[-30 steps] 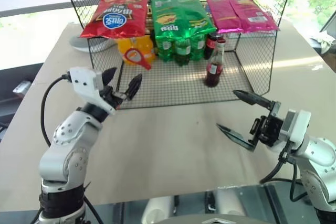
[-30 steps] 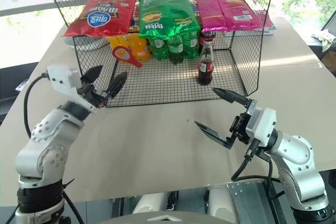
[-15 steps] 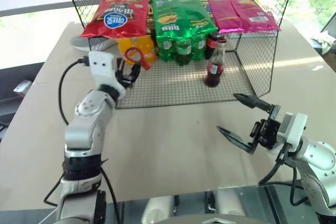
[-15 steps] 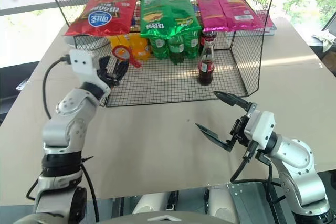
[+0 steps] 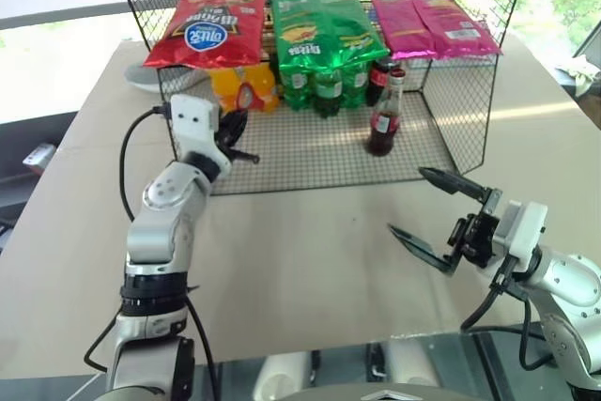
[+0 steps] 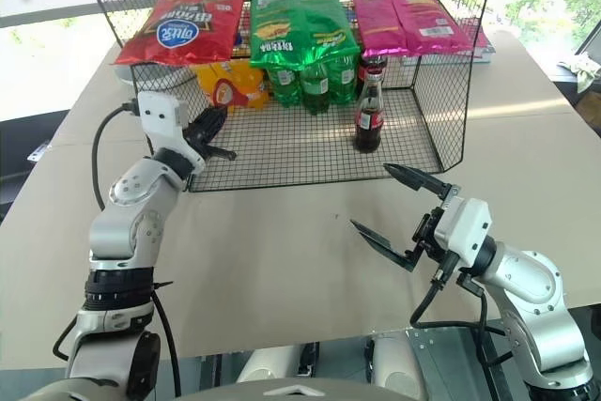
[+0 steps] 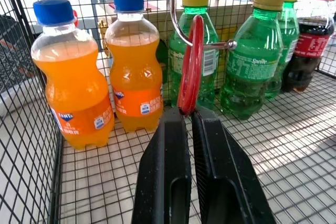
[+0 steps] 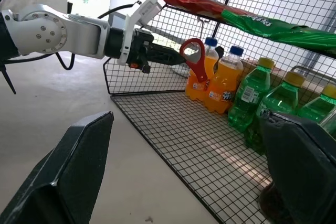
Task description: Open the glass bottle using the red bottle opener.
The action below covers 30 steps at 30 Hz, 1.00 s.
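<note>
The red bottle opener (image 7: 190, 66) hangs from a metal hook (image 7: 181, 30) inside the wire rack, in front of the orange soda bottles. My left gripper (image 7: 188, 113) reaches into the rack's left side and is shut on the opener's lower handle. The glass bottle (image 5: 383, 117), with dark drink and a red label, stands upright on the rack floor to the right. My right gripper (image 5: 405, 201) hovers open above the table in front of the rack, below and right of the bottle, holding nothing.
The wire rack (image 5: 310, 152) carries red, green and pink snack bags (image 5: 324, 25) on its top shelf. Orange bottles (image 7: 134, 72), green bottles (image 7: 252, 61) and a dark plastic cola bottle (image 7: 310, 40) line its back. A pale dish (image 5: 150, 77) lies left of the rack.
My left gripper moved forward into the rack and closed from wide open onto the opener's handle. The right arm stayed where it was, still open.
</note>
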Available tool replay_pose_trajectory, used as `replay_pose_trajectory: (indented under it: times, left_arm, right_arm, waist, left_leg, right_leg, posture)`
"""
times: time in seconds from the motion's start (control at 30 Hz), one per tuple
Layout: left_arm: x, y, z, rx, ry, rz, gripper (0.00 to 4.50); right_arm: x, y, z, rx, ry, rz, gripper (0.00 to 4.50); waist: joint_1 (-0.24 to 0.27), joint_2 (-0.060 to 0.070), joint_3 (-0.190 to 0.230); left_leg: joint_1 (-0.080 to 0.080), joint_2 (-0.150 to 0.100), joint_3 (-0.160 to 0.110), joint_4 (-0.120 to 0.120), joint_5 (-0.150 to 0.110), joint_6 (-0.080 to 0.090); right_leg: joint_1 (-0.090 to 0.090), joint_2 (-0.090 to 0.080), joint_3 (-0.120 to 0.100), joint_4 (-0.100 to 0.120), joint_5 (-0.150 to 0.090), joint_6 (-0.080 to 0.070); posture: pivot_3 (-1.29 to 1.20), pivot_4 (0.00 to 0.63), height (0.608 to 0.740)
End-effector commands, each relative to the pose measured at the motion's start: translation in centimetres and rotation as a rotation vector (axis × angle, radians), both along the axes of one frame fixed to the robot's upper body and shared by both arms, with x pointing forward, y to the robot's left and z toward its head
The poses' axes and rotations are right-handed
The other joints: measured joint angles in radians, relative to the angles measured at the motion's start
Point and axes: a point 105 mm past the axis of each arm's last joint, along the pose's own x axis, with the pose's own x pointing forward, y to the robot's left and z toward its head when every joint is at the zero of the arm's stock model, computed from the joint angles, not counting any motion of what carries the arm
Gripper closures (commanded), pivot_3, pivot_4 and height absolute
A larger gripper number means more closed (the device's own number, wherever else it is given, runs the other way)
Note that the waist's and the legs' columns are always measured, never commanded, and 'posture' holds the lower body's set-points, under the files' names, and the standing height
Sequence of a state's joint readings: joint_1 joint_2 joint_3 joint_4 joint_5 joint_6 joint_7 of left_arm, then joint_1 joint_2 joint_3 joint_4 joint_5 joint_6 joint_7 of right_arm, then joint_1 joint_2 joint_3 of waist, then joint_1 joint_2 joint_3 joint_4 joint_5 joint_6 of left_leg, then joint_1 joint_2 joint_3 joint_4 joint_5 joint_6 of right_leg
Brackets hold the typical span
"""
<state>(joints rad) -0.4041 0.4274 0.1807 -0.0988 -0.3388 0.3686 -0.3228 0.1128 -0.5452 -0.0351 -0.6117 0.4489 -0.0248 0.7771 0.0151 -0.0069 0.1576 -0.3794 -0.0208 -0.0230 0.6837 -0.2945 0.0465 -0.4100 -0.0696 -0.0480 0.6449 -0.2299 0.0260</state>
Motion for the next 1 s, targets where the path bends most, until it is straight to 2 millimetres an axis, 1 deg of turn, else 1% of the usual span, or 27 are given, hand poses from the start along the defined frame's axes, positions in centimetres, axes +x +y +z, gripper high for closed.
replay_pose_trajectory:
  times: [0.03,0.23,0.37,0.5,0.6,0.67,0.77,0.8,0.87,0.93,1.0]
  left_arm:
    - [-0.9,0.1,1.9,0.006,-0.088,-0.039,4.48]
    - [-1.8,-0.5,2.1,-0.002,-0.092,-0.16,4.48]
    - [-2.4,-0.8,2.5,-0.021,-0.092,-0.242,4.48]
    - [-3.2,-1.0,2.7,-0.064,-0.077,-0.323,4.48]
    - [-3.6,-1.1,3.2,-0.119,-0.077,-0.377,4.48]
    - [-4.1,-1.5,3.7,-0.152,-0.071,-0.433,4.48]
    - [-5.4,-2.1,3.6,-0.242,-0.005,-0.561,4.48]
    - [-5.9,-2.3,3.5,-0.283,0.03,-0.606,4.48]
    - [-7.2,-2.8,3.0,-0.317,0.103,-0.692,4.48]
    - [-8.0,-3.2,2.6,-0.318,0.148,-0.735,4.48]
    - [-8.3,-3.4,2.5,-0.317,0.165,-0.749,4.48]
  right_arm:
    - [-0.3,0.2,0.8,-0.002,-0.036,0.011,0.0]
    - [-0.1,0.2,0.7,-0.012,-0.017,0.021,0.0]
    - [0.1,0.2,0.2,-0.021,0.041,0.027,0.0]
    - [0.5,0.3,-0.3,0.002,0.147,0.047,0.0]
    - [0.7,0.5,-0.3,0.001,0.142,0.035,0.0]
    - [0.9,0.5,-0.2,0.012,0.138,0.022,0.0]
    - [1.1,1.2,-0.6,0.016,0.247,0.041,0.0]
    - [1.2,1.3,-0.9,-0.026,0.274,0.029,0.0]
    - [1.7,1.3,-0.7,-0.076,0.284,-0.033,0.0]
    - [1.5,2.0,-0.5,-0.079,0.331,0.018,0.0]
    - [1.4,2.5,-0.2,-0.073,0.364,0.081,0.0]
  waist:
    - [0.0,0.0,0.0]
    - [0.0,0.0,0.0]
    - [0.0,0.0,0.0]
    - [-0.001,0.0,0.0]
    - [0.0,0.0,0.0]
    - [0.0,0.0,0.0]
    - [-0.001,-0.001,0.0]
    - [-0.002,-0.001,0.0]
    - [-0.002,-0.001,0.0]
    - [-0.002,-0.001,0.0]
    - [-0.002,-0.001,0.0]
  left_leg:
    - [0.0,0.0,0.0,0.0,0.0,0.0]
    - [0.0,0.0,0.0,0.0,0.0,0.0]
    - [0.0,0.0,0.0,0.0,0.0,0.0]
    - [0.0,0.0,0.0,0.0,0.0,0.0]
    - [0.0,0.0,0.0,0.0,0.0,0.0]
    - [0.0,0.0,0.0,0.0,0.0,0.0]
    - [0.0,0.0,0.0,0.0,0.0,0.0]
    - [0.0,0.0,0.0,0.0,0.0,0.0]
    - [0.0,0.0,0.0,0.0,0.0,0.0]
    - [-0.001,0.0,0.0,0.0,0.0,0.0]
    - [-0.001,0.0,0.0,0.0,0.0,0.0]
  right_leg:
    - [0.0,0.0,0.0,0.0,0.0,0.0]
    - [0.0,0.0,0.0,0.0,0.0,0.0]
    - [0.0,0.0,0.0,0.0,0.0,0.0]
    - [0.0,0.0,0.0,0.0,0.0,0.0]
    - [0.0,0.0,0.0,0.0,0.0,0.0]
    - [0.0,0.0,0.0,0.0,0.0,0.0]
    - [0.0,0.0,0.0,0.0,0.0,0.0]
    - [0.0,0.0,0.0,0.0,0.0,0.0]
    - [0.0,-0.001,0.0,0.0,0.0,0.0]
    - [-0.001,-0.001,0.0,0.0,0.0,0.0]
    - [-0.001,0.0,0.0,0.0,0.0,0.0]
  posture:
    - [0.0,0.15,0.74]
    - [0.0,0.15,0.74]
    - [0.0,0.15,0.74]
    - [0.0,0.15,0.74]
    - [0.0,0.15,0.74]
    - [0.0,0.15,0.74]
    - [0.0,0.15,0.74]
    - [0.0,0.15,0.74]
    - [0.0,0.15,0.74]
    - [0.0,0.15,0.74]
    - [0.0,0.15,0.74]
